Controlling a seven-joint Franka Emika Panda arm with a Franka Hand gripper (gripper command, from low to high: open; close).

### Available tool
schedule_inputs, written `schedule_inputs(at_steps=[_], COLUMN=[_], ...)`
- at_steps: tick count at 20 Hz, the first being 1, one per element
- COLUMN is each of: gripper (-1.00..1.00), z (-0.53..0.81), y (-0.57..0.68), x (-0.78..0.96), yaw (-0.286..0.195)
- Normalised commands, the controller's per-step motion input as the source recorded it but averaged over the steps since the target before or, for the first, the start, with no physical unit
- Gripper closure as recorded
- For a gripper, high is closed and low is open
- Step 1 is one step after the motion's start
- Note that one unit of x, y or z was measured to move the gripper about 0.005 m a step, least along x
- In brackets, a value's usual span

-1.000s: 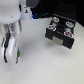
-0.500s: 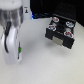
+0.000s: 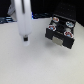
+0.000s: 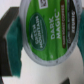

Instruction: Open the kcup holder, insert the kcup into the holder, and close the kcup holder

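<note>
Over the white table (image 3: 30, 65) (dark background behind), the gripper (image 3: 24, 36) clamps the kcup (image 4: 47, 32).

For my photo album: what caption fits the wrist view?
Green-topped kcup held between the claw's teal pads.
</note>
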Motion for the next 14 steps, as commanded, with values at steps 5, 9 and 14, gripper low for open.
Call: schedule_inputs(at_steps=[5,9,14], gripper=[1.00,1.00,1.00], z=[0.60,0.48,0.44], y=[0.65,0.67,0.69], x=[0.06,0.03,0.03], yaw=[0.021,0.018,0.011])
